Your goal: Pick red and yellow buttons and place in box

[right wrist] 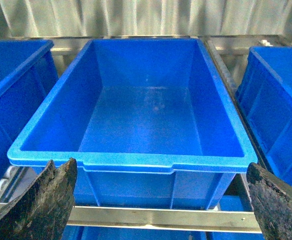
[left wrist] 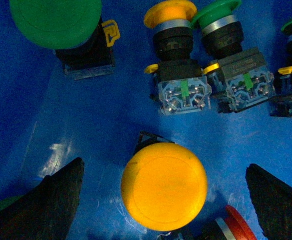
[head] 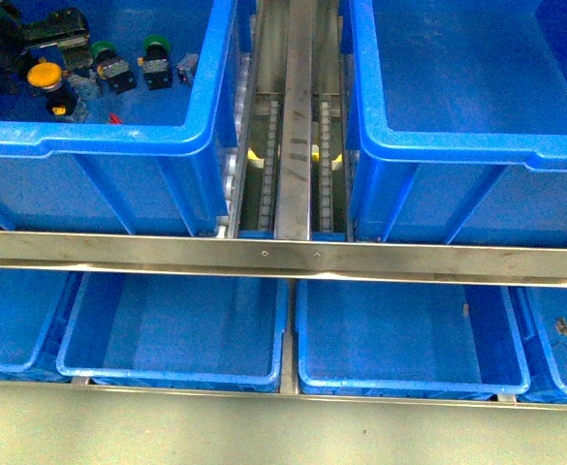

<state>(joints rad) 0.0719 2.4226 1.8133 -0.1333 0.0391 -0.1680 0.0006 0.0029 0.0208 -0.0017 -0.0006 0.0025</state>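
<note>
two claws, both wide open, neither holding anything yet. my left claw [left wrist: 164, 167] hangs straight over the yellow button [left wrist: 164, 186], whose cap faces up at the wrist camera and sits between the two fingers [left wrist: 56, 205], apart from each. i judge that spread is deliberate: the cap is broad, and the fingers have to pass down either side of it to reach the body beneath. the red button [left wrist: 230, 225] lies just beside the yellow one, half cut off by the frame, so a careless close could nudge it. green buttons [left wrist: 53, 22] lie further off and are not wanted.

from the front, this all sits in the left part of the left bin [head: 99, 140], a little behind its front rim.

my right claw [right wrist: 160, 167] waits in front of the box [right wrist: 146, 120], level with its front rim, fingers apart. the box is bare inside, so nothing of the task is done. next, i think, is a straight descent and a squeeze on the yellow button.
</note>
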